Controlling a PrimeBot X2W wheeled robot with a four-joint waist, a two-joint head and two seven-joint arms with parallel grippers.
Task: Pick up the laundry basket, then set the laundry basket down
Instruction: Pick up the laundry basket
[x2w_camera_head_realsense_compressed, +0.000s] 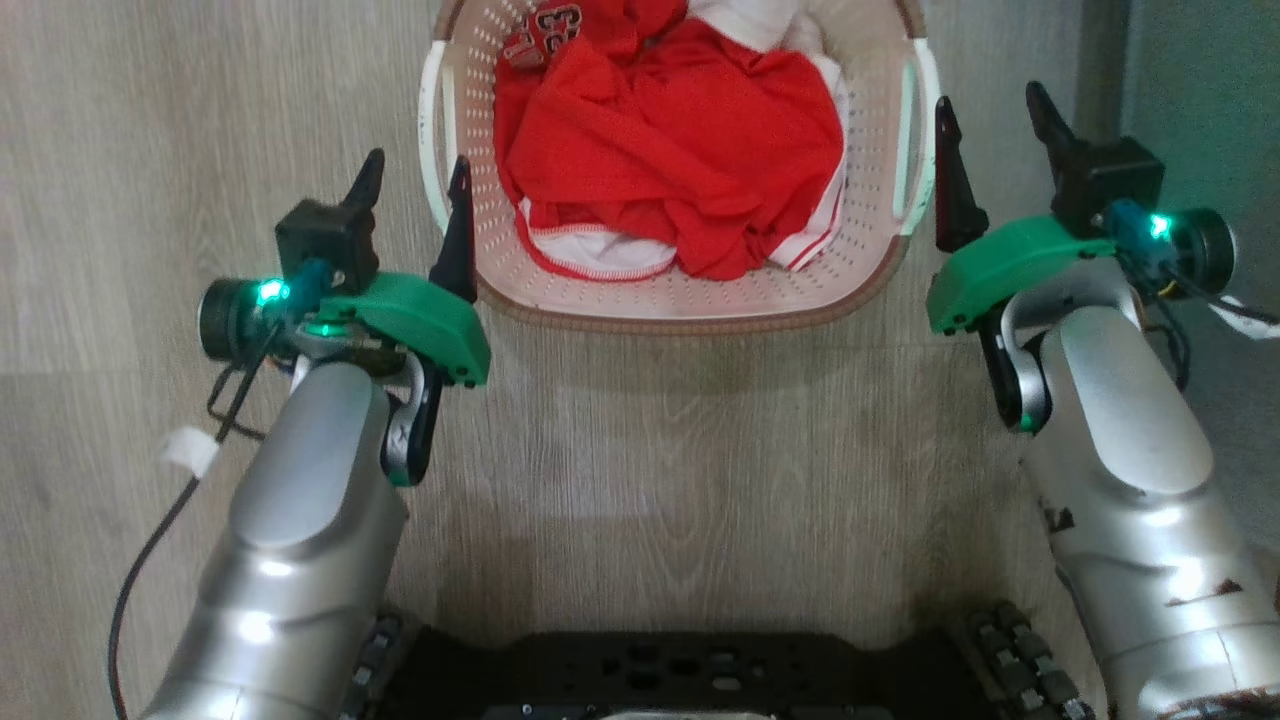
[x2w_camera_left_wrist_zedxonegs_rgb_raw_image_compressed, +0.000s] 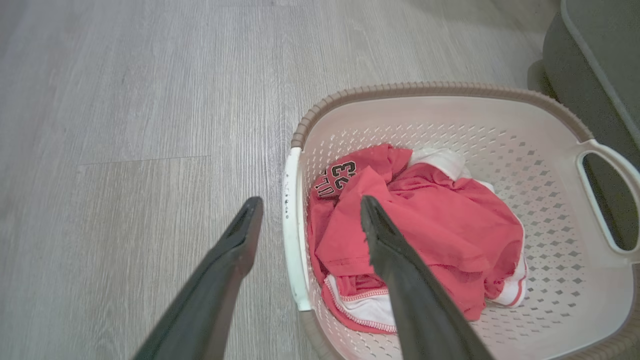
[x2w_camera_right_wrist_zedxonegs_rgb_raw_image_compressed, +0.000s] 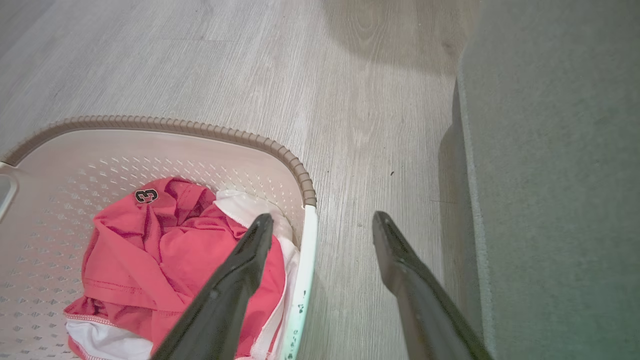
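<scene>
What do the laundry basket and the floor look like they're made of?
The laundry basket looks like matte moulded plastic: cream walls punched with regular holes, brown woven-look rim. The floor looks like grey wood-grain laminate or vinyl, with plank seams.

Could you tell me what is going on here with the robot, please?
The robot has both arms at the laundry basket, which holds red and white clothes and sits on the wooden floor. The left pincer and right pincer are both open, each lined up at one of the white side handles. Neither is closed, so the basket is not yet lifted.
</scene>
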